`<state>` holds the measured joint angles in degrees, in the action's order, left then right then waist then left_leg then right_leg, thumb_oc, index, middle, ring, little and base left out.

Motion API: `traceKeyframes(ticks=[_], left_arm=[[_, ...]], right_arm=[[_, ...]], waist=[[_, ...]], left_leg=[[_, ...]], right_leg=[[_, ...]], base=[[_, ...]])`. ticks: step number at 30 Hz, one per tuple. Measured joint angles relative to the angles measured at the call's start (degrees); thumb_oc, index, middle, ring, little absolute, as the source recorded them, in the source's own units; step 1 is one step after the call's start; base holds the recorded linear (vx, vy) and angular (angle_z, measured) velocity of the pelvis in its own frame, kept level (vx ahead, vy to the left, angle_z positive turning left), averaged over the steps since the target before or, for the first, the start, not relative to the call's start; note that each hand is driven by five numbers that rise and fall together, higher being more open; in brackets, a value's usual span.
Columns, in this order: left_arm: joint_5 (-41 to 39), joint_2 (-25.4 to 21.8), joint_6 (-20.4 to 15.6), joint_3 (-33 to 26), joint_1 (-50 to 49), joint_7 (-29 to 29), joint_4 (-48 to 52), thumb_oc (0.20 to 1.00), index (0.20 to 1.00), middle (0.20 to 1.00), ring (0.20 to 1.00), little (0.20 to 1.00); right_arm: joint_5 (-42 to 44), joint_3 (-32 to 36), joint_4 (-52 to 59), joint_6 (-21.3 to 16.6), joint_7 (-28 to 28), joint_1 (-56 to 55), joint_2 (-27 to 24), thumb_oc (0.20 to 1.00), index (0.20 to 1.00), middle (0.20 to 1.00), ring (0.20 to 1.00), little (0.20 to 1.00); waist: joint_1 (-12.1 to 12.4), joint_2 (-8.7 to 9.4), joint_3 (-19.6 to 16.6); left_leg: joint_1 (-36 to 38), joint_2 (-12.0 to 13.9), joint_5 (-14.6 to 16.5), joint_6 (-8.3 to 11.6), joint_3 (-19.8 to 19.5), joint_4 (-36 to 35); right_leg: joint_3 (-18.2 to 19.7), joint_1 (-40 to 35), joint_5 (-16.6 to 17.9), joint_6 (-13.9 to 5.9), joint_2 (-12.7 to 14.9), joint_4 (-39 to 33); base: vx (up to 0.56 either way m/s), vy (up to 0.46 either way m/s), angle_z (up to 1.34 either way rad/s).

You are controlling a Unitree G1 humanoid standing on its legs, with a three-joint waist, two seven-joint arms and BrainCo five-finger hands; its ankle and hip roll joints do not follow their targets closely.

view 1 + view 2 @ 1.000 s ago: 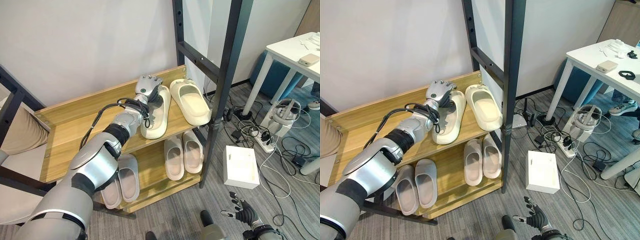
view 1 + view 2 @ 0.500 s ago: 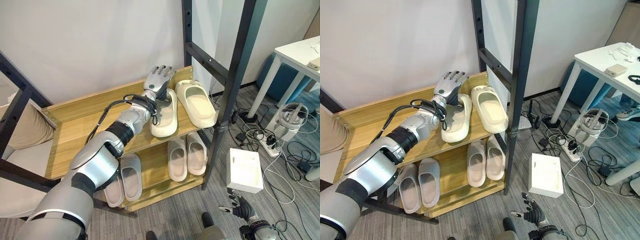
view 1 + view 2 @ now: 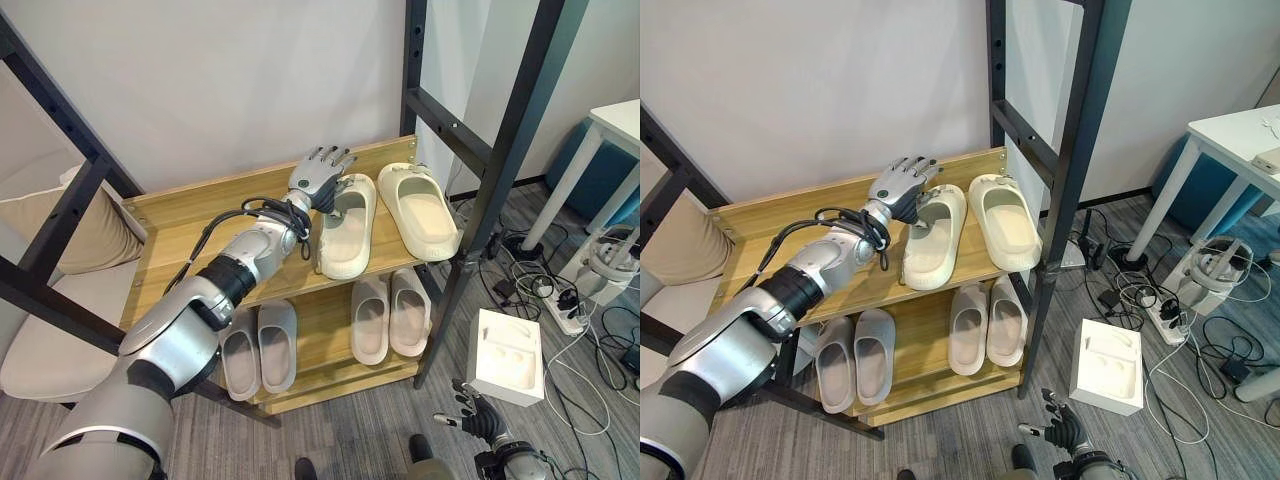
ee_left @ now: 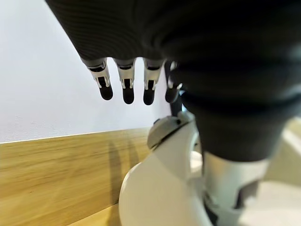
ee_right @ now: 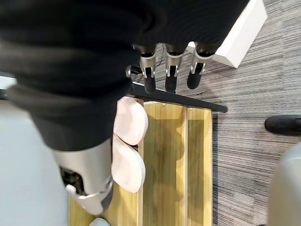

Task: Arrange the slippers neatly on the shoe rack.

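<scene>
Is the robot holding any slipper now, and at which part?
No. The left hand is open beside the cream slipper; the right hand hangs open near the floor.

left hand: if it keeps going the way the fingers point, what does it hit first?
Probably the white wall behind the rack. The left hand hangs open above the cream slipper's back end, fingers aimed over the top shelf's rear edge. Depth is unclear.

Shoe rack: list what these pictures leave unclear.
- Left hand over the cream slipper: head views cannot settle whether it touches; the wrist view is blocked by its cover.
- Rack's lower shelf, left end: left arm hides part of the grey slippers.
- Right hand: small, low in frame.
</scene>
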<state>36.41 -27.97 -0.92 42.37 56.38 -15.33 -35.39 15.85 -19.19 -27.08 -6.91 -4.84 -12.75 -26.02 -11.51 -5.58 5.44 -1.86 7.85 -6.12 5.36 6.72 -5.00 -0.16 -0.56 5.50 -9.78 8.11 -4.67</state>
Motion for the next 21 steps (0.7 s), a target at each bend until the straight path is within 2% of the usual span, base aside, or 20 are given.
traceKeyframes(ticks=[2, 3, 4, 6, 8, 11, 13, 15, 16, 17, 19, 21], left_arm=[[-3.3, -1.5, -1.1, -2.0, -2.9, 0.7, 3.6, 1.000, 1.000, 1.000, 1.000, 1.000], [-6.4, -2.4, -2.3, -4.8, -5.6, 1.1, 6.6, 1.000, 1.000, 1.000, 1.000, 1.000], [-12.1, -3.3, -4.1, -9.2, -10.3, 1.5, 10.9, 1.000, 1.000, 1.000, 1.000, 1.000], [-19.7, -3.7, -5.9, -12.1, -14.4, 2.2, 13.3, 1.000, 1.000, 1.000, 1.000, 1.000], [-32.8, -3.0, -8.0, -16.7, -21.8, 2.5, 16.3, 1.000, 1.000, 1.000, 1.000, 1.000], [-45.0, -2.1, -9.3, -18.5, -26.1, 3.6, 17.0, 1.000, 1.000, 1.000, 1.000, 1.000], [-57.0, -1.2, -9.9, -19.8, -29.9, 6.2, 18.8, 1.000, 1.000, 1.000, 1.000, 1.000], [-67.0, -0.7, -9.8, -19.7, -32.5, 8.6, 19.7, 1.000, 1.000, 1.000, 1.000, 1.000], [-69.6, -0.7, -9.6, -19.6, -33.2, 9.3, 20.1, 1.000, 1.000, 1.000, 1.000, 1.000], [-76.3, -0.9, -8.7, -19.3, -35.6, 10.9, 22.4, 1.000, 1.000, 1.000, 1.000, 1.000], [-77.6, -0.9, -8.6, -18.6, -36.2, 11.1, 23.3, 1.000, 1.000, 1.000, 1.000, 1.000], [-85.8, -1.6, -8.3, -16.8, -38.1, 12.0, 26.8, 1.000, 1.000, 1.000, 1.000, 1.000]], right_arm=[[0.0, 0.1, -0.2, 0.1, 0.0, 0.1, 0.4, 1.000, 1.000, 1.000, 1.000, 1.000], [0.0, 0.2, -0.2, 0.2, 0.0, 0.3, 0.6, 1.000, 1.000, 1.000, 1.000, 1.000], [0.0, 0.5, -0.3, 0.2, 0.0, 0.1, 0.9, 1.000, 1.000, 1.000, 1.000, 1.000], [0.0, 0.9, -0.6, 0.7, 0.1, 0.1, 1.2, 1.000, 1.000, 1.000, 1.000, 1.000], [0.0, 1.8, -0.8, 1.1, 0.2, -0.2, 2.1, 1.000, 1.000, 1.000, 1.000, 1.000], [0.0, 1.8, -0.8, 1.2, 0.3, -0.3, 2.2, 1.000, 1.000, 1.000, 1.000, 1.000], [0.0, 1.8, -0.8, 1.2, 0.3, -0.1, 2.5, 1.000, 1.000, 1.000, 1.000, 1.000], [-0.1, 1.8, -0.8, 1.5, 0.4, 0.0, 2.6, 1.000, 1.000, 1.000, 1.000, 1.000], [-0.1, 1.8, -0.8, 1.7, 0.4, 0.1, 2.6, 1.000, 1.000, 1.000, 1.000, 1.000], [-0.1, 1.8, -0.8, 2.5, 0.3, 0.0, 2.6, 1.000, 1.000, 1.000, 1.000, 1.000], [-0.1, 1.8, -0.8, 2.5, 0.3, -0.1, 2.6, 1.000, 1.000, 1.000, 1.000, 1.000], [-0.1, 1.0, -0.4, 3.1, 0.3, -0.3, 2.3, 1.000, 1.000, 1.000, 1.000, 1.000]], waist=[[1.1, 0.01, 0.0], [1.1, -0.01, 0.0], [1.1, -0.02, 0.0], [1.7, -0.02, 0.0], [1.9, 0.08, 0.0], [3.0, 0.14, 0.0], [3.3, 0.18, 0.0], [3.4, 0.16, 0.0], [3.5, 0.16, 0.0], [3.5, 0.24, -0.1], [3.5, 0.32, -0.1], [3.6, 0.45, -0.5]], left_leg=[[0.1, 0.0, -0.3, -0.34, -0.1, 0.0], [0.1, 0.0, -0.5, -0.55, -0.2, 0.0], [0.1, 0.0, -0.5, -0.56, -0.3, 0.0], [0.1, -0.1, -0.5, -0.55, -0.6, 0.0], [0.1, -0.1, -0.5, -0.56, -1.3, 0.0], [0.1, -0.1, -0.5, -0.52, -1.5, 0.0], [0.1, -0.1, -0.4, -0.49, -1.6, 0.0], [0.1, -0.1, -0.5, -0.51, -1.6, 0.0], [0.1, -0.1, -0.5, -0.53, -1.6, 0.0], [0.1, -0.1, -0.5, -0.53, -1.6, 0.0], [0.2, -0.1, -0.5, -0.54, -1.6, 0.0], [0.3, -0.1, -0.5, -0.54, -1.5, 0.0]], right_leg=[[-0.2, -0.2, 0.0, -0.02, 0.0, 0.0], [-0.1, -0.2, 0.0, -0.02, 0.0, 0.0], [-0.2, -0.3, -0.1, 0.04, 0.0, 0.0], [-0.5, -0.5, -0.2, 0.05, 0.0, 0.0], [-1.2, -0.9, -0.4, 0.27, 0.0, 0.0], [-1.4, -1.1, -0.5, 0.25, 0.0, 0.0], [-1.5, -1.1, -0.5, 0.25, 0.0, 0.0], [-1.5, -1.2, -0.5, 0.25, 0.0, 0.0], [-1.5, -1.2, -0.5, 0.26, 0.0, 0.0], [-1.5, -1.2, -0.5, 0.26, 0.0, 0.0], [-1.5, -1.3, -0.4, 0.26, 0.0, -0.1], [-1.4, -1.4, -0.4, 0.27, 0.0, -0.1]], base=[[0.00, 0.005, 0.02], [0.00, 0.000, 0.00], [0.01, 0.014, 0.05], [0.01, 0.011, 0.08], [0.01, 0.009, 0.15], [0.01, 0.007, 0.07], [0.00, 0.000, 0.00], [0.00, 0.000, 0.00], [0.00, 0.000, 0.00], [0.00, 0.000, 0.00], [0.00, 0.000, 0.00], [0.00, 0.000, 0.00]])
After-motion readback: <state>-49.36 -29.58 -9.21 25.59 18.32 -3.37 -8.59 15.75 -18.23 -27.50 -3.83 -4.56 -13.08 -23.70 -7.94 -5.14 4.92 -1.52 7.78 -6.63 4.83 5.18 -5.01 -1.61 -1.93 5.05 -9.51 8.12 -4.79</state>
